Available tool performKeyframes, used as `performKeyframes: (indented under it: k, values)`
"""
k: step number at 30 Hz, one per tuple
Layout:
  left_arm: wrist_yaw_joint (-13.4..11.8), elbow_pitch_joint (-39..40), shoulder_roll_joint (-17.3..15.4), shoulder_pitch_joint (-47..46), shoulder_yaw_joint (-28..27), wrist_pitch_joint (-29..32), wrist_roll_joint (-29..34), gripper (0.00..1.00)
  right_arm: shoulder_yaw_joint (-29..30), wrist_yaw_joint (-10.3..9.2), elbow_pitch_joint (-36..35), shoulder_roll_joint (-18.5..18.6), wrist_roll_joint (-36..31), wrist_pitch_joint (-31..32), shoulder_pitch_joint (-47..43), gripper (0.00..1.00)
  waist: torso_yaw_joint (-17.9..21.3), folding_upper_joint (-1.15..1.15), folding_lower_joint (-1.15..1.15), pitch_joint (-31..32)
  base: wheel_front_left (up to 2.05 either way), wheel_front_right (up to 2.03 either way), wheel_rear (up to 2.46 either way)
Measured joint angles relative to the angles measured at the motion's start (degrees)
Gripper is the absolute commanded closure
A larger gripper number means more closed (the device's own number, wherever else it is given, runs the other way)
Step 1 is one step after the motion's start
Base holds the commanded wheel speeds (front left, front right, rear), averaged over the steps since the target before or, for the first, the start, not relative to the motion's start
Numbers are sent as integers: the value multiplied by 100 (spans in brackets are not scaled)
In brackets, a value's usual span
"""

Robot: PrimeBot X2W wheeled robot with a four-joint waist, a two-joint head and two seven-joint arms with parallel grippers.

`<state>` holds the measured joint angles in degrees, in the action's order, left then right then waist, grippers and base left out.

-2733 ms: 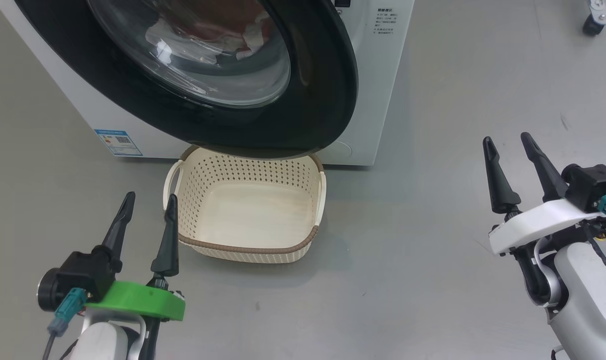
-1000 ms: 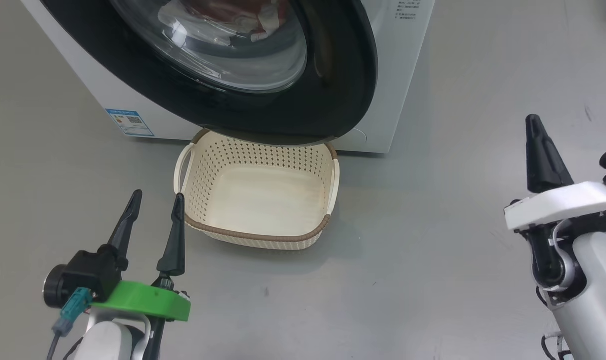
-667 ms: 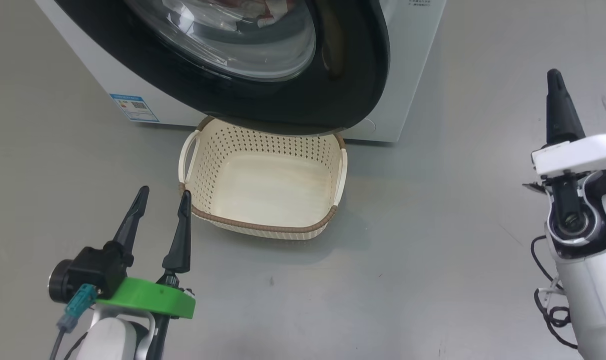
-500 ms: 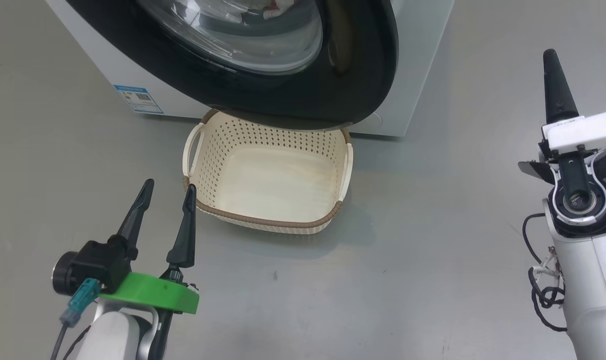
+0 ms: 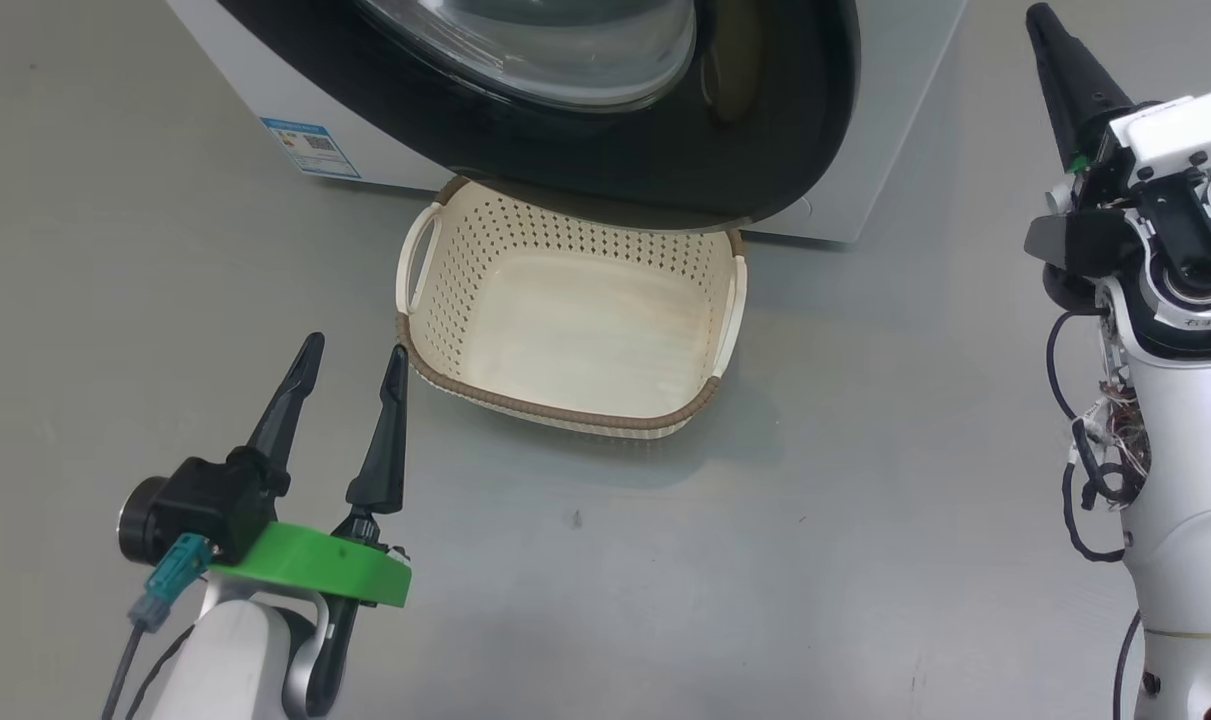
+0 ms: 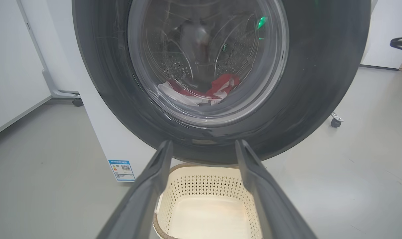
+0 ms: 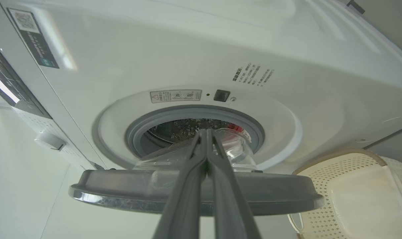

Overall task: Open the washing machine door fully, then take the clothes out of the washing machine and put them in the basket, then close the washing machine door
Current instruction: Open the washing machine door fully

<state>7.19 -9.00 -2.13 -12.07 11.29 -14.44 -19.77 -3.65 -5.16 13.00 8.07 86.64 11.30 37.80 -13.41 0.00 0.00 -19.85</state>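
A: How do the claws stand?
B: The left gripper [image 5: 355,345] hangs at the lower left of the head view. Its two fingers are spread wide with nothing between them, just beside the near left corner of the basket [image 5: 585,235]. The right gripper [image 5: 1043,20] is raised at the upper right, fingers pressed together, gripping nothing.
A: And the washing machine door [image 6: 320,66]?
B: It stands swung out from the washing machine [image 5: 890,110]. The right wrist view looks at its edge, with the grey seal [image 7: 194,113] and the drum opening behind it. Whether the closed fingers touch the door cannot be told.
A: The clothes [image 6: 220,84]?
B: Red and white, they lie at the bottom of the drum, seen through the door's glass in the left wrist view.
A: The basket?
B: It sits on the grey floor [image 5: 865,500] in front of the machine, its cream bottom showing and its far side under the door's lower rim. A blue sticker [image 5: 310,148] sits low on the machine's front, to the left of it.
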Motion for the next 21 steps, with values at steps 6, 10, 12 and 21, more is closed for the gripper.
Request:
performKeyframes:
  k: [6,10,12,21]
  values:
    - [0,-31,2,-83,23,0,-26,0,18,-105,220,51,224,442,387,100,-107,0,0,-128,0,0,0]
    - [0,-35,3,-119,33,0,-40,0,12,-157,383,62,341,692,631,100,-160,0,0,-212,0,0,0]
    - [0,-38,4,-152,54,0,-41,0,15,-164,480,65,469,843,721,100,-188,0,0,-247,0,0,0]
    - [0,-79,22,-248,82,0,-83,0,-64,-209,905,94,710,1376,1117,100,-316,0,0,-382,0,0,0]
